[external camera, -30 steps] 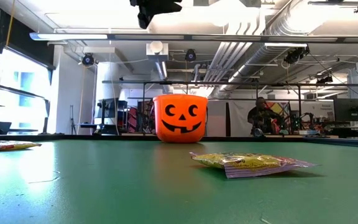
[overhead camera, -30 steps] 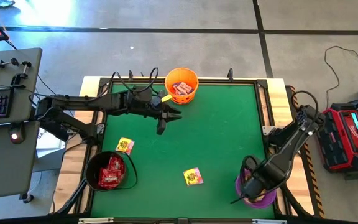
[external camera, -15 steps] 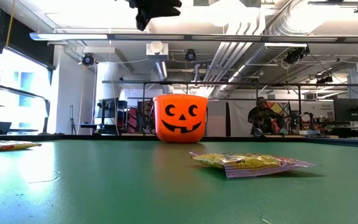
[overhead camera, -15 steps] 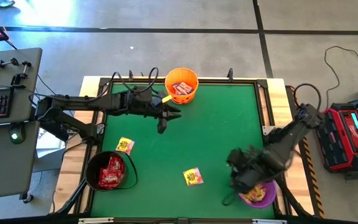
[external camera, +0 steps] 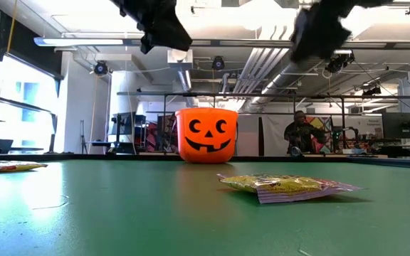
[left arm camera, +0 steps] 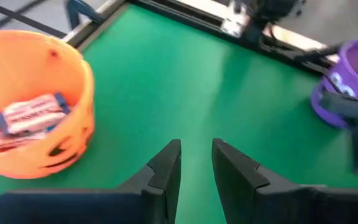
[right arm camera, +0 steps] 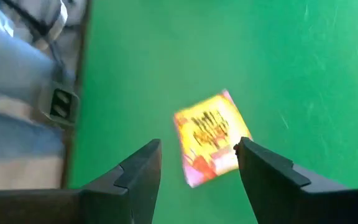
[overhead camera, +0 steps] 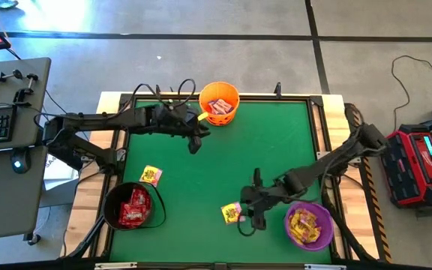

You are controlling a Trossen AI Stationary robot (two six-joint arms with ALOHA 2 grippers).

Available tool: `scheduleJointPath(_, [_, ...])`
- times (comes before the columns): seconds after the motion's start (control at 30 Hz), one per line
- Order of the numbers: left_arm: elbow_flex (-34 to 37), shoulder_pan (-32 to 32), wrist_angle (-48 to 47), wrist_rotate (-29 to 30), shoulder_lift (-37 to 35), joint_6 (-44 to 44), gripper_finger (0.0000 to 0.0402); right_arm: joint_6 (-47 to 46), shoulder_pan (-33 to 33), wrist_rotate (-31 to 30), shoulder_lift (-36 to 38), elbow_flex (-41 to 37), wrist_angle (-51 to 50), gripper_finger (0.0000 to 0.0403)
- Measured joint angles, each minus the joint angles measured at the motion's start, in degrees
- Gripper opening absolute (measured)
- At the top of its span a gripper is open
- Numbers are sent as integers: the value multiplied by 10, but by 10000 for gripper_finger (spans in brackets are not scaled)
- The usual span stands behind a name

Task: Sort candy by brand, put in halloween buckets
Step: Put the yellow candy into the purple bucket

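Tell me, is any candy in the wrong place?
Two yellow packets are not in a bucket. One lies on the green table beside the open right hand. The other lies above the black bucket. Nothing looks spilled or broken.

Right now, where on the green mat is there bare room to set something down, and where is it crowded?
The widest bare patch is the mat's middle and far right, between the orange bucket and the purple bucket. It is crowded along the near edge: the open right claw hangs over a yellow packet. A second packet lies by the black bucket.
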State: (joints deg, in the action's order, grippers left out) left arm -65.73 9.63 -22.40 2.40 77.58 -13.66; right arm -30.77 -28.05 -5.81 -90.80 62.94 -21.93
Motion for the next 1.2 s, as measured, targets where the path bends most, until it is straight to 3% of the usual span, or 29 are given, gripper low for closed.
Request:
scheduleJointPath(0.5, [2,0,-52,-35,0,19,51,125,-8,-7,-123,-3,27,197])
scheduleJointPath(0.87, [2,-3,-62,-35,0,23,51,97,-8,-10,-188,0,39,189])
scheduleJointPath(1.0, [2,-3,-62,-35,0,29,51,47,-5,-12,-188,0,38,139])
scheduleJointPath(1.2, [2,-3,-59,-32,0,38,51,-18,1,6,-174,-2,23,14])
